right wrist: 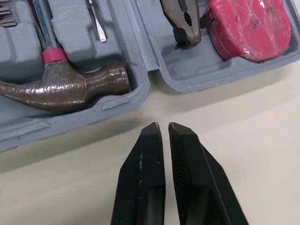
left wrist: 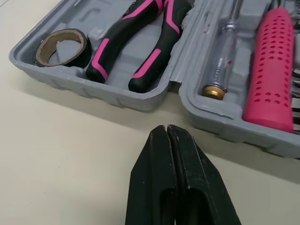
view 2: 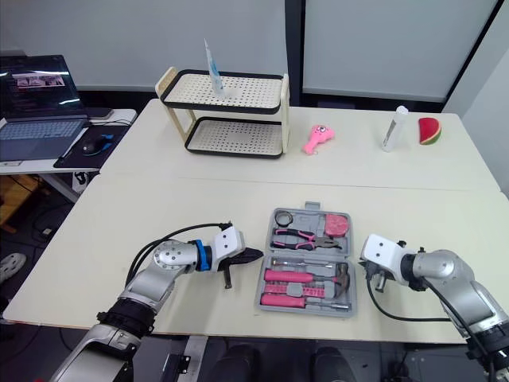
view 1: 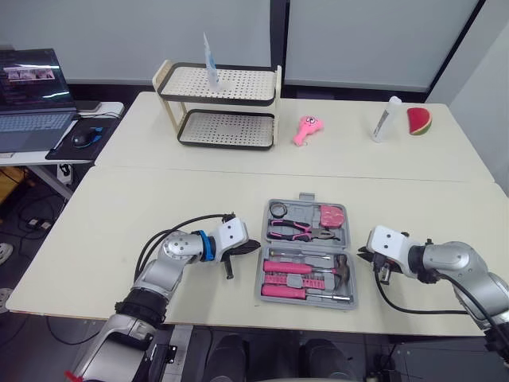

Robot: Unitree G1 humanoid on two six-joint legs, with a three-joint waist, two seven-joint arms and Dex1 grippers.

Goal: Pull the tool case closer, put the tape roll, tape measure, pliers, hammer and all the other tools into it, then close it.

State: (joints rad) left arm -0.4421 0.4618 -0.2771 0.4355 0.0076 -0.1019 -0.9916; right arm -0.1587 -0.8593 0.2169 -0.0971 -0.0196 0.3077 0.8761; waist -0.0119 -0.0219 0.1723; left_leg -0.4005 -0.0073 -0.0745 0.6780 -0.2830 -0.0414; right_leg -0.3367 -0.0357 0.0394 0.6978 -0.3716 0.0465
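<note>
the tool case (left wrist: 117, 96) lies open on the desk (view 1: 119, 231) between the two pairs of jaws, its side walls just ahead of their tips, apart. its long axis runs away from the robot. the pliers (left wrist: 140, 47) lie crosswise, handles toward the left jaws; the hammer (right wrist: 65, 86) head faces the right jaws. left jaws pressed together, right jaws narrow.

The right gripper (right wrist: 163, 125), fingers almost together, sits just beside the open tool case (right wrist: 201, 80). Inside lie the hammer (right wrist: 70, 86), pliers (right wrist: 185, 23) and pink tape measure (right wrist: 248, 26).
</note>
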